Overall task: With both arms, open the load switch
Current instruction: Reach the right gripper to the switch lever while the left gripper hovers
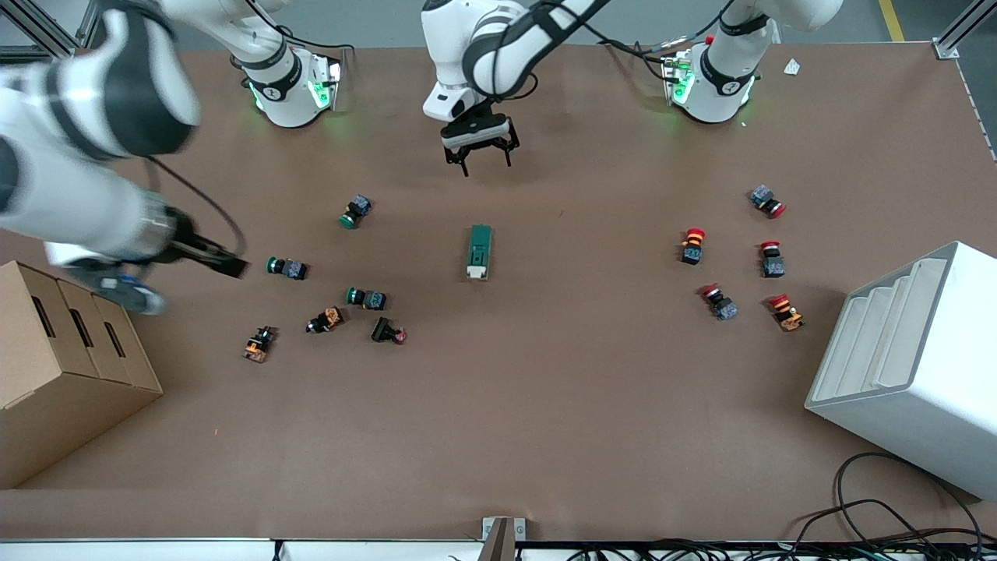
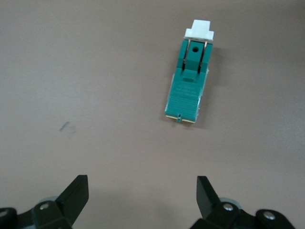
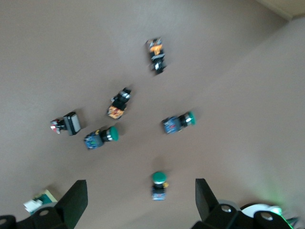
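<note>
The load switch (image 1: 480, 251) is a dark green block with a white lever end, lying on the brown table near its middle. In the left wrist view the load switch (image 2: 188, 81) lies flat, its white end pointing away from the fingers. My left gripper (image 1: 487, 164) hangs open over the bare table between the load switch and the arm bases, and in the left wrist view the gripper (image 2: 141, 186) holds nothing. My right gripper (image 1: 230, 267) is open over the table beside a green push button (image 1: 287, 268). In the right wrist view the gripper (image 3: 141, 188) is empty, and the load switch (image 3: 38, 201) shows at the picture's edge.
Several green and orange push buttons (image 1: 366, 298) lie toward the right arm's end. Several red ones (image 1: 771, 258) lie toward the left arm's end. A cardboard box (image 1: 62, 366) and a white stepped bin (image 1: 911, 358) stand at the table's two ends. Cables (image 1: 880, 514) trail at the near edge.
</note>
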{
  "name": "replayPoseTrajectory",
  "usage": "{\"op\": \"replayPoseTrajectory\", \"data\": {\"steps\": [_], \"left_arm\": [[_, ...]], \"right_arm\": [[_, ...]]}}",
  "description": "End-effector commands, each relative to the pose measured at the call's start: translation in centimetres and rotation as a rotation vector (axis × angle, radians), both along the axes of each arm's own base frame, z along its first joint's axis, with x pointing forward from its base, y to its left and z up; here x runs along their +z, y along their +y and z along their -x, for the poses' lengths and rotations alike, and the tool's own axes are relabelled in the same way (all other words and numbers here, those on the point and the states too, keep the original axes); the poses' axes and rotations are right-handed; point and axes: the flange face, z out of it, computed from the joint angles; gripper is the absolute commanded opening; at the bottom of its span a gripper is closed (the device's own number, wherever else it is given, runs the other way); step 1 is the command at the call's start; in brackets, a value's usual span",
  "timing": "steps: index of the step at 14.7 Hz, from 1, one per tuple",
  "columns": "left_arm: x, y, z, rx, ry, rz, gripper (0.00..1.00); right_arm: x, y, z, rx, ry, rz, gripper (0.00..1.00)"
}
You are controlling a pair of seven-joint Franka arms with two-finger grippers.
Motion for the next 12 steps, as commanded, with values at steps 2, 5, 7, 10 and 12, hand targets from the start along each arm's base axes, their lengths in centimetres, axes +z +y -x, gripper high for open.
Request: {"op": "replayPoseTrajectory", "data": {"steps": [2,5,7,10,12], "left_arm": [[-5.7,-0.9,1.6,-0.043,-0.179,0.034,1.00],[-8.0,-0.9,1.6,-0.095,-0.281,0.064,1.00],[-9.5,-0.6,1.5,-0.132,-0.333,0.072,1.00],[-11.7,-0.2,1.2,-0.176,-0.429,0.114,0.99],[-13.0,0.3,0.6,-0.190,-0.486,0.096,0.99]], "right_arm": [[-5.6,8.4,0.6,-0.158,0.035,0.036,1.00],[-10.2,14.4,1.3,-0.269,0.038,0.069,1.00],[-13.6,17.7,2.1,-0.327,0.050,0.089,1.00],[-19.3,22.1,2.8,-0.495,0.072,0.089,1.00],[-22.4,24.1,2.9,-0.567,0.087,0.122,1.00]]}}
